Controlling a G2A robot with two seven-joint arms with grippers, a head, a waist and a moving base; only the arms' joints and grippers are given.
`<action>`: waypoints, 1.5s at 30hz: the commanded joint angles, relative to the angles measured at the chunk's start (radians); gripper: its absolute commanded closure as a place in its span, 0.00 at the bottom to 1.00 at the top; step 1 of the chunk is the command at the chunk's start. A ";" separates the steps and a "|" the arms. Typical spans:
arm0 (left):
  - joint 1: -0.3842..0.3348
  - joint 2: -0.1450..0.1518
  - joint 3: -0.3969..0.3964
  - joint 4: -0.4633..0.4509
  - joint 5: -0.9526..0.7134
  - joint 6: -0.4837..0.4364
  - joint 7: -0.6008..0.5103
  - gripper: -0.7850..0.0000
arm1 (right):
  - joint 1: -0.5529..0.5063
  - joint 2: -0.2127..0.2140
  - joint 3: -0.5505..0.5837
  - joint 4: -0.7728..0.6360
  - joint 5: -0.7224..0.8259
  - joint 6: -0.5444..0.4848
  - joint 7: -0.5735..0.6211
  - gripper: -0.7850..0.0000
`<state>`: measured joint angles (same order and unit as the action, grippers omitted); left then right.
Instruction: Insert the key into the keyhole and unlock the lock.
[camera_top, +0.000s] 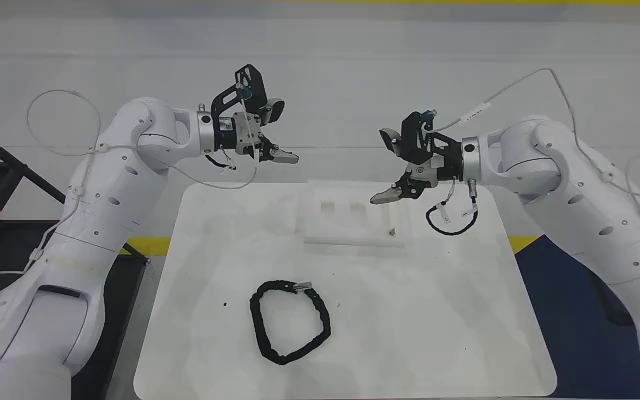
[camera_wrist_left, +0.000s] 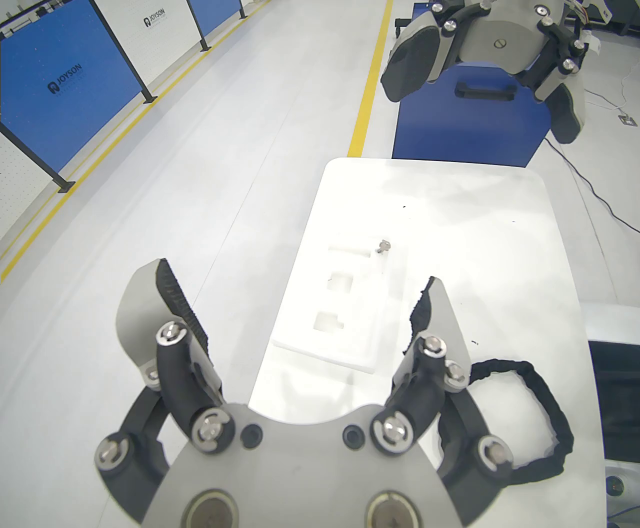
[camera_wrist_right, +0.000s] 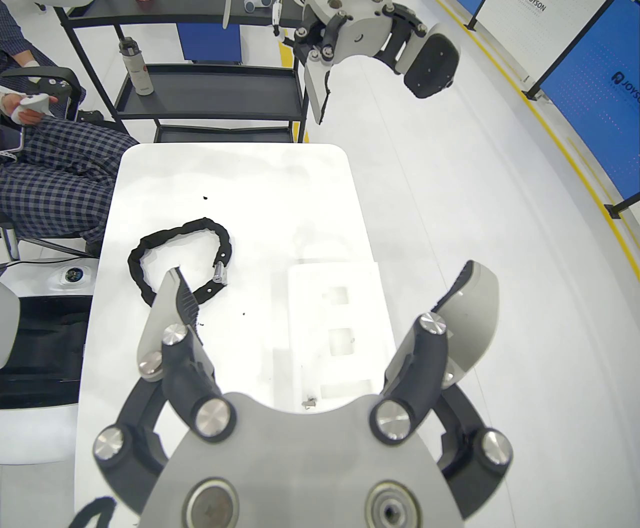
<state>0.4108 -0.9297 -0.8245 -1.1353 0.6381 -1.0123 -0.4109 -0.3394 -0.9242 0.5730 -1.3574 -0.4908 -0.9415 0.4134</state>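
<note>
A small metal key (camera_top: 393, 233) lies on the white foam tray (camera_top: 340, 228) near its right end; it shows as the key (camera_wrist_left: 384, 245) and the key (camera_wrist_right: 310, 401) in the wrist views. The black fabric-covered chain lock (camera_top: 289, 321) lies looped on the table's front half, its metal lock end (camera_wrist_right: 219, 270) pointing toward the tray. My left gripper (camera_top: 280, 132) hangs open above the table's far left corner, clear of everything. My right gripper (camera_top: 388, 165) hangs open above the tray's right end, high above the key, with nothing between its fingers.
The foam tray (camera_wrist_left: 367, 362) has three rectangular cutouts. The white table (camera_top: 470, 340) has rounded corners. Beyond its left side stands a black shelf cart (camera_wrist_right: 200, 80); a blue cabinet (camera_wrist_left: 470, 130) stands past the right side.
</note>
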 joint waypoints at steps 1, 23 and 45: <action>0.000 0.000 0.000 0.000 0.000 0.000 0.000 0.00 | 0.000 0.000 0.000 0.000 0.000 0.000 0.000 0.00; 0.000 0.000 0.000 0.000 0.000 0.000 0.000 0.00 | 0.000 0.000 0.000 0.000 0.000 0.000 0.000 0.00; 0.000 0.000 0.000 0.000 0.000 0.000 0.000 0.00 | -0.207 -0.061 -0.081 0.144 0.253 0.666 0.320 0.00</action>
<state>0.4108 -0.9296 -0.8245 -1.1353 0.6381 -1.0123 -0.4109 -0.5406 -0.9778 0.4958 -1.2137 -0.2684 -0.3356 0.7058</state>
